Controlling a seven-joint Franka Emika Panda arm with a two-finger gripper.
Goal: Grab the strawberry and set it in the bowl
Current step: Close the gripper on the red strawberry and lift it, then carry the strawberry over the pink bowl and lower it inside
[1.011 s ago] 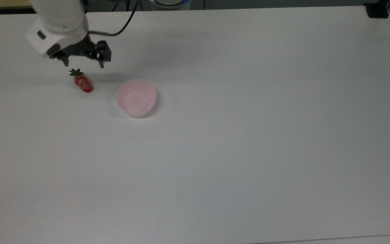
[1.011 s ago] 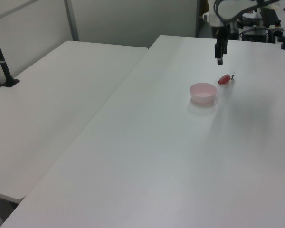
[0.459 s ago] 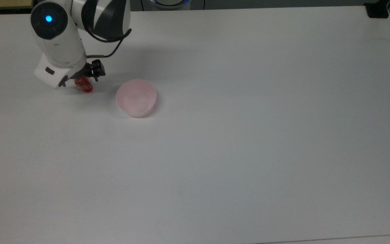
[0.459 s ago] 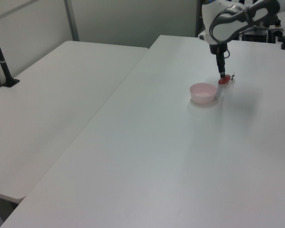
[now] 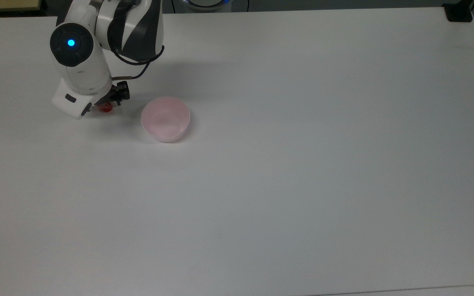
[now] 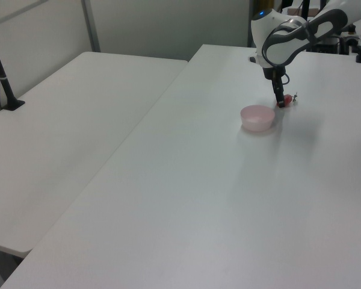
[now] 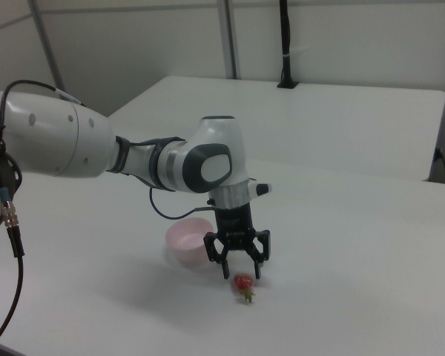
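Down near the lower middle of the right view, the strawberry (image 7: 244, 283) lies on the white counter (image 7: 341, 297): small, glossy red, with a dark green leafy cap pointing toward the bottom of the frame. In the top view only a sliver of its red body (image 5: 105, 108) peeks out from under the wrist, in the upper left of the frame. The gripper (image 7: 241, 274) stands upright over the fruit, its black jaws spread wide, one fingertip on each side of the berry and just above it; they grip nothing, and whether a tip touches the fruit cannot be told. The bowl (image 7: 188, 242), round, pale pink and plain-walled, sits just beside the berry, toward the right view's left, apart from it.
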